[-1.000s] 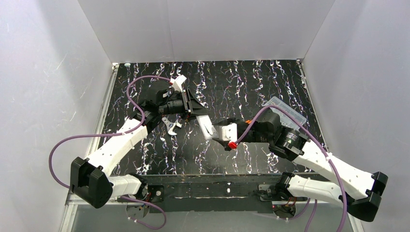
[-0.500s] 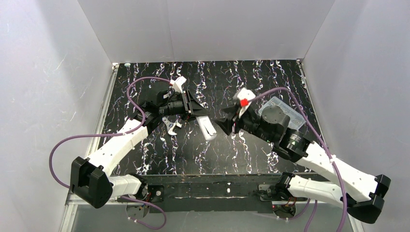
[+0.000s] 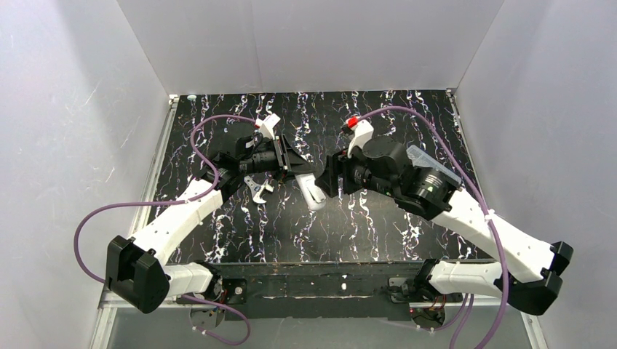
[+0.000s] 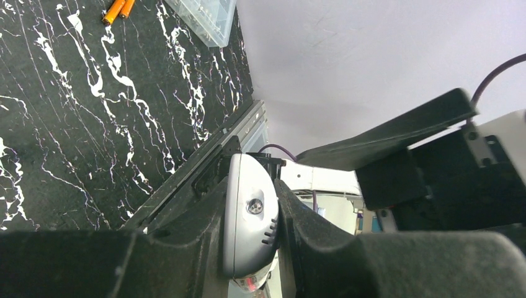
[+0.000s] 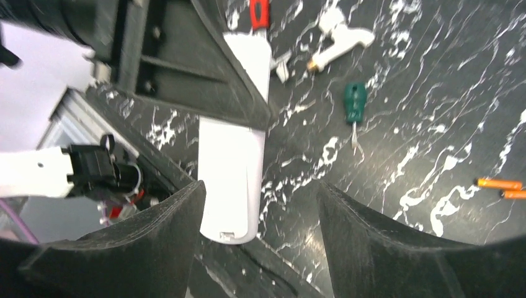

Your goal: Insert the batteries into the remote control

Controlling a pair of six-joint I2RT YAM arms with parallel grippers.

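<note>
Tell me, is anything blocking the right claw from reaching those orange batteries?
Nothing visible does. The batteries lie on bare table beside the open right gripper, and the screwdriver lies clear of the line between them. The gripper points at the remote instead.

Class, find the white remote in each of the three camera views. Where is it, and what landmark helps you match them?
Top view: remote at the centre of the black marbled table.
Left wrist: remote at bottom centre.
Right wrist: remote left of centre, running up the picture.
Shared landmark: the table, in all three.
</note>
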